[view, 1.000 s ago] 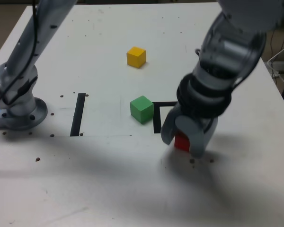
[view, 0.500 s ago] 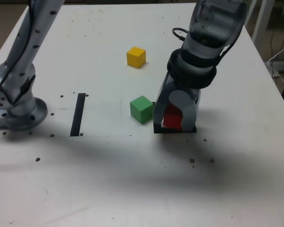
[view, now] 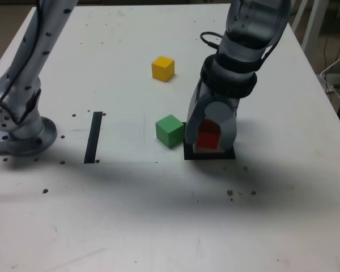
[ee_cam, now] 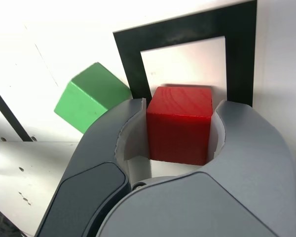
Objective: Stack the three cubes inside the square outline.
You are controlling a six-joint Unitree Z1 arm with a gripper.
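Behind tool [view: 209,136], square outline [view: 188,152] half-hidden

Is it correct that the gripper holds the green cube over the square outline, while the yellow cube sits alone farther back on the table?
Not quite. The gripper holds the red cube, not the green cube, over the square outline, as the wrist view shows. The yellow cube is placed as you say.

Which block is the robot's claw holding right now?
The red cube, pinched in the gripper over the square outline. The green cube sits loose beside the outline; the yellow cube sits farther away.
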